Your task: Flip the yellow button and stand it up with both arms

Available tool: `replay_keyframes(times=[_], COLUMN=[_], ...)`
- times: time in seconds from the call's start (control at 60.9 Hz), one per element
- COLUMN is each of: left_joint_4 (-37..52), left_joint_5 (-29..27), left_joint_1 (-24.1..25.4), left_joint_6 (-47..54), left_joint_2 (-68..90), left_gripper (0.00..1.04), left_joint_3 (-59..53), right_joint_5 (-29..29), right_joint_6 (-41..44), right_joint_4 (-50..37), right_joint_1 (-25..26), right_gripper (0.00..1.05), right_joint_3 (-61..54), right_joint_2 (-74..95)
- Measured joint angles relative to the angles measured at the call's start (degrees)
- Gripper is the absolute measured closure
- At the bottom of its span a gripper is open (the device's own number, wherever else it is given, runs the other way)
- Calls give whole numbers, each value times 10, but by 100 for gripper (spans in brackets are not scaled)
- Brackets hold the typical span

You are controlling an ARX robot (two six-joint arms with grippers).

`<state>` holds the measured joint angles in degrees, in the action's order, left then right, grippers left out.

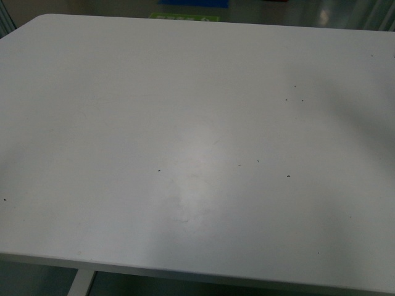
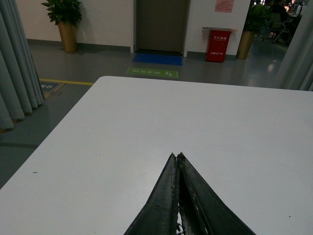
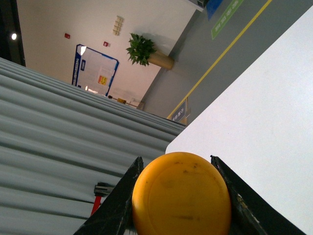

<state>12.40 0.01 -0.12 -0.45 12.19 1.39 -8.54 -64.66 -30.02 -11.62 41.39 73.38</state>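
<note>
In the right wrist view the yellow button (image 3: pixel 181 195) fills the space between the two dark fingers, its round orange-yellow cap facing the camera; its black body is hidden behind the cap. My right gripper (image 3: pixel 176 161) is shut on it, held above the white table (image 3: pixel 264 122) near a corner. My left gripper (image 2: pixel 176 155) is shut with its fingertips touching and nothing between them, hovering over the white table (image 2: pixel 146 127). The front view shows only the bare table (image 1: pixel 197 154); neither arm nor the button appears there.
Grey curtains (image 2: pixel 17 63) hang beside the table's left side. Beyond the far edge are a grey floor with a blue mat (image 2: pixel 152 72), a red bin (image 2: pixel 217 45) and potted plants (image 2: pixel 66 22). The table's near edge (image 1: pixel 185 271) runs along the bottom of the front view.
</note>
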Motion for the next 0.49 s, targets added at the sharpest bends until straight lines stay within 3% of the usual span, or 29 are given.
replay_keyframes(times=[0.164, 0.296, 0.46, 0.493], left_joint_4=[-22, -119, -123, -123], left_joint_5=[0, 0, 0, 0], left_joint_1=[0, 0, 0, 0], left_joint_6=[0, 0, 0, 0], left_joint_2=[-22, -104, -119, -120], left_gripper=[101, 101, 101, 96], left_joint_3=[0, 0, 0, 0], right_joint_5=[6, 10, 14, 15], right_joint_6=[7, 15, 26, 28], right_joint_4=[1, 3, 6, 6], right_joint_1=[0, 0, 0, 0], right_gripper=[71, 71, 71, 71], right_joint_3=[0, 0, 0, 0], right_joint_2=[1, 3, 8, 11])
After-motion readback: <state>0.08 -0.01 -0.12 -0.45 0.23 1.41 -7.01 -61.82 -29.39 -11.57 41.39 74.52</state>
